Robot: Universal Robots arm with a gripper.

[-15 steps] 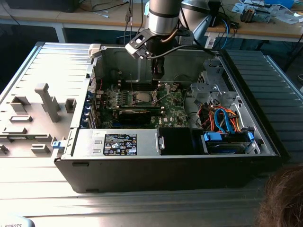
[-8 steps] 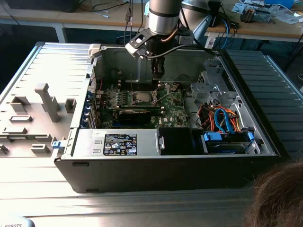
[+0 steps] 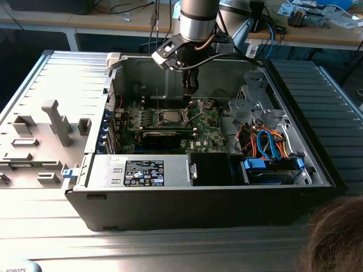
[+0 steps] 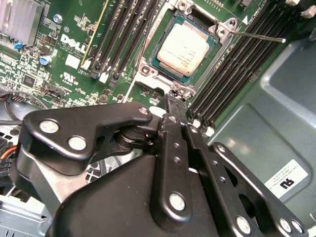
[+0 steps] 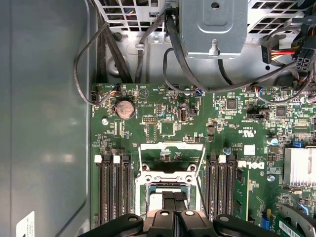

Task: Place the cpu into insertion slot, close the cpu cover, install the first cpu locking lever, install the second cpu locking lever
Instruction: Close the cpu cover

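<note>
Inside the computer case, my hand, fingers pressed together, sits at the insertion slot's edge, with memory slots crowding both sides. One cpu lies seated there, and one lever juts free.

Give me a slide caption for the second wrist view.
Shut gripper poised at the edge of the insertion slot, with the cpu lying in it on the green motherboard.

Overhead light hits hard in your exterior view: the ribbed pale-grey metal table glares near-white, while the open black computer case lies shadowed inside. In your second wrist view the flat silver-grey square cpu looks washed-out.
</note>
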